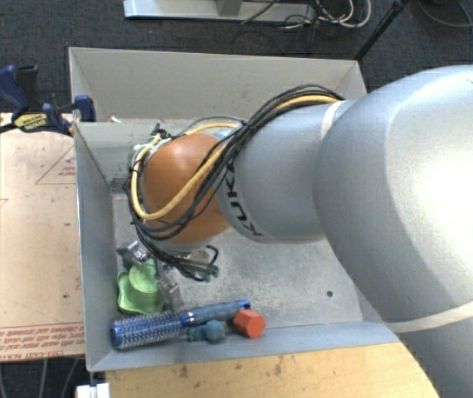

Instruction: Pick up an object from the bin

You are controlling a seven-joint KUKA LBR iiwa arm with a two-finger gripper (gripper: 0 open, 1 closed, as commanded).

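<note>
Green plastic thing [139,291], pale and rounded, lies in the bin's [303,284] lower-left corner as the camera sees it. My gripper [155,265] hangs right over its upper edge, under my orange wrist cover [182,185] and looped cables [220,152]; I cannot tell whether it is open or closed. Just below the green thing, along the near wall, lies a blue hairbrush [158,328] with its handle pointing right, a grey-blue lump [212,332] against the handle and a small orange-red block [251,323] at its end.
</note>
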